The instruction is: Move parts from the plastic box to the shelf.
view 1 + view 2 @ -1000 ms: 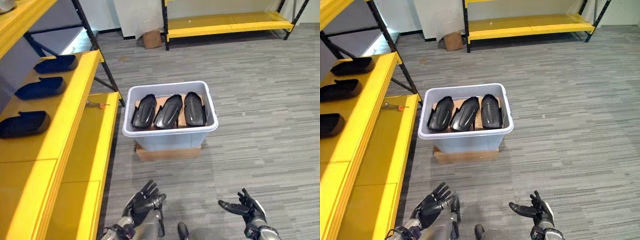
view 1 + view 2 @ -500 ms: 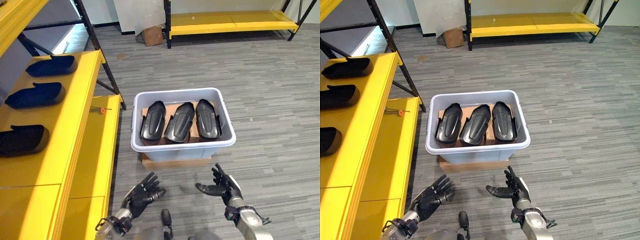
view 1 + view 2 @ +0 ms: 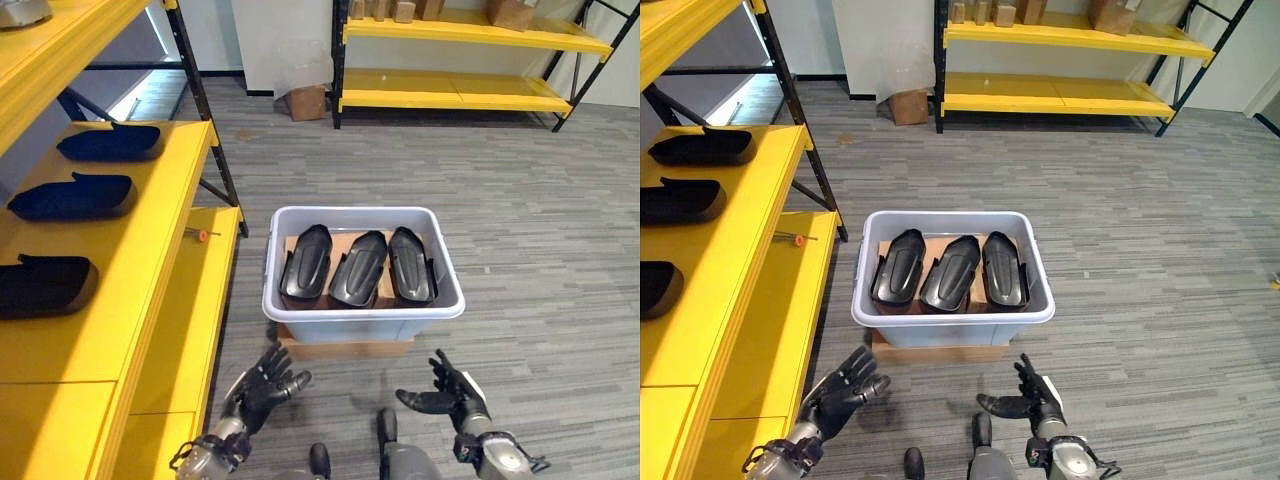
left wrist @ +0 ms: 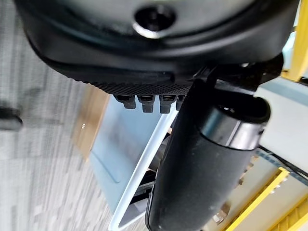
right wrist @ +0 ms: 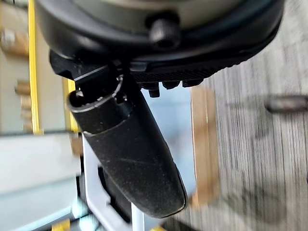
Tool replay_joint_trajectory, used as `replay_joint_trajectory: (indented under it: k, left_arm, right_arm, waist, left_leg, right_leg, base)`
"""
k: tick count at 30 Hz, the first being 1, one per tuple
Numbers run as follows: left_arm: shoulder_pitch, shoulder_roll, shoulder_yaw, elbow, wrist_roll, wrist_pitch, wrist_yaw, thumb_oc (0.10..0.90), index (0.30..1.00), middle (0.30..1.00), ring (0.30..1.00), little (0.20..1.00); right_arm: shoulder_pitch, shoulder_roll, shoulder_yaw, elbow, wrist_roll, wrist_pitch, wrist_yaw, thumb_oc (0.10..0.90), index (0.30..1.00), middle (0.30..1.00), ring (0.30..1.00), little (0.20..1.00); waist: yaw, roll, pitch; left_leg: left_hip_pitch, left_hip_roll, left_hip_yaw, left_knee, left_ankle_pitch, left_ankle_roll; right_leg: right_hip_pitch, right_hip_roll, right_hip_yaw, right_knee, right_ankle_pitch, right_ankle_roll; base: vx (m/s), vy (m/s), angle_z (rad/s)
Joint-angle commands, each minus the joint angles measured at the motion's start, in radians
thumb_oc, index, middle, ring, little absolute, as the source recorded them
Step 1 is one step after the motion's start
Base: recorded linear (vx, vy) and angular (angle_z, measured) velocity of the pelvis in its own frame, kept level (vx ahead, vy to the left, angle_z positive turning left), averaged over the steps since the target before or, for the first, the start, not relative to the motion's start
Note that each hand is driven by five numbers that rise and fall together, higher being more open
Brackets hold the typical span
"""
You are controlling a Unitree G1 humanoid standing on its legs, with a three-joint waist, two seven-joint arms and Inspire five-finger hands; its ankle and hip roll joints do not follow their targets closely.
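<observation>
Parts [image 3: 358, 268]: three lie side by side in plastic box [image 3: 363, 309] on cardboard box | left hand [image 3: 262, 384], right hand [image 3: 445, 393]: fingers spread, empty, near box front | step: reach | next: lift one, carry to shelf [image 3: 130, 290]

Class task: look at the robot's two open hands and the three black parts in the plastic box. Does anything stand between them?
Only the pale grey plastic box's near wall. The left hand and right hand hover low before it; the black moulded parts lie inside, open from above.
</observation>
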Motion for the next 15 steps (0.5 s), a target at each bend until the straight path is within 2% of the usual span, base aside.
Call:
replay_joint_trajectory:
  k: [1,4,6,10,13,15]
  left_arm:
    - [-0.017,0.034,0.030,-0.128,0.044,-0.092,-0.013,0.900,1.000,1.000,1.000,1.000]
    - [-0.004,0.010,0.040,-0.133,0.013,-0.074,0.025,0.900,1.000,1.000,1.000,1.000]
    - [-0.013,0.006,0.034,-0.134,0.013,-0.077,0.030,0.900,1.000,1.000,1.000,1.000]
    - [-0.041,0.005,0.016,-0.143,-0.022,-0.116,0.023,0.900,1.000,1.000,1.000,1.000]
    - [-0.065,0.002,-0.001,-0.158,-0.032,-0.137,-0.001,0.900,1.000,1.000,1.000,1.000]
    - [-0.077,0.001,-0.015,-0.170,-0.051,-0.122,-0.034,0.900,1.000,1.000,1.000,1.000]
  right_arm:
    - [-0.065,-0.053,-0.054,-0.070,-0.021,-0.051,-0.006,0.900,1.000,1.000,1.000,1.000]
    - [-0.033,-0.079,-0.050,-0.091,-0.114,-0.103,-0.031,0.900,1.000,1.000,1.000,1.000]
    - [-0.051,-0.099,-0.037,-0.105,-0.153,-0.111,-0.046,0.900,1.000,1.000,1.000,1.000]
    - [-0.104,-0.145,-0.006,-0.134,-0.230,-0.143,-0.101,0.900,1.000,1.000,1.000,1.000]
    - [-0.130,-0.173,-0.003,-0.171,-0.328,-0.188,-0.186,0.900,1.000,1.000,1.000,1.000]
    - [-0.143,-0.198,-0.010,-0.208,-0.377,-0.213,-0.242,0.900,1.000,1.000,1.000,1.000]
  waist:
    - [-0.004,-0.005,0.007]
    - [0.003,-0.007,0.000]
    - [0.007,-0.002,0.007]
    - [0.012,0.008,0.027]
    - [0.008,0.017,0.039]
    - [0.001,0.024,0.045]
  left_leg:
    - [0.083,0.084,0.075,-0.026,-0.097,-0.044]
    - [0.085,0.107,0.063,-0.044,-0.079,-0.068]
    - [0.074,0.119,0.055,-0.042,-0.066,-0.076]
    - [0.044,0.147,0.051,-0.037,-0.040,-0.092]
    - [0.028,0.159,0.086,-0.032,-0.025,-0.100]
    - [0.013,0.170,0.132,-0.023,-0.017,-0.107]
  right_leg:
    - [0.040,0.034,0.004,0.076,0.010,0.032]
    - [0.082,0.054,-0.021,0.073,-0.040,0.003]
    - [0.088,0.062,-0.033,0.086,-0.062,-0.013]
    - [0.083,0.082,-0.054,0.110,-0.095,-0.043]
    - [0.081,0.087,-0.087,0.122,-0.107,-0.057]
    - [0.083,0.084,-0.121,0.127,-0.114,-0.064]
  base:
    - [0.03,-0.149,0.29]
    - [0.03,-0.280,0.09]
    - [-0.03,-0.197,-0.09]
    - [-0.05,-0.137,0.04]
    - [-0.02,-0.117,0.16]
    - [-0.04,-0.093,0.42]
